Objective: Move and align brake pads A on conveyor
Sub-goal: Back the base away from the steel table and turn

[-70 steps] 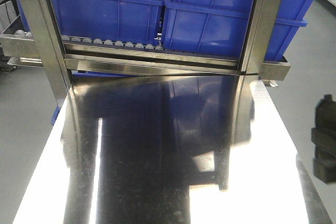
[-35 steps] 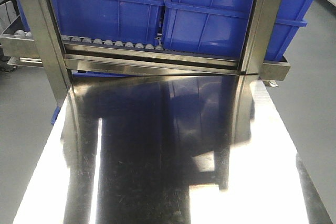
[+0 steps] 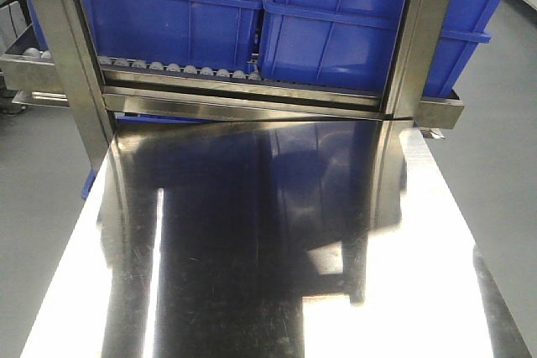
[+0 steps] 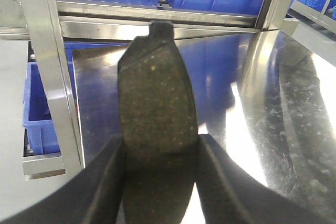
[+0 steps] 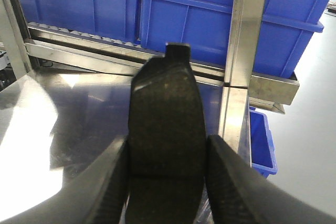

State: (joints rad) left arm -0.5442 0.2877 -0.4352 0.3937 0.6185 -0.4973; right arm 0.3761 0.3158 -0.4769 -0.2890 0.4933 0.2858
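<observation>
In the left wrist view the black fingers of my left gripper [image 4: 160, 148] are shut with nothing between them above the steel tabletop. In the right wrist view my right gripper is shut the same way, with nothing in it. Neither gripper nor pad shows in the front view. The conveyor is in view behind the tabletop.
A shiny steel tabletop [image 3: 252, 241] fills the front view. Behind it runs a steel rack with upright posts [image 3: 419, 31] and a roller rail [image 3: 176, 67] carrying blue bins [image 3: 336, 31]. Another blue bin [image 5: 261, 140] sits on the floor at the table's right.
A black gripper that stood at the right edge of the front view one second ago has left that view. The tabletop and bins are unchanged.
</observation>
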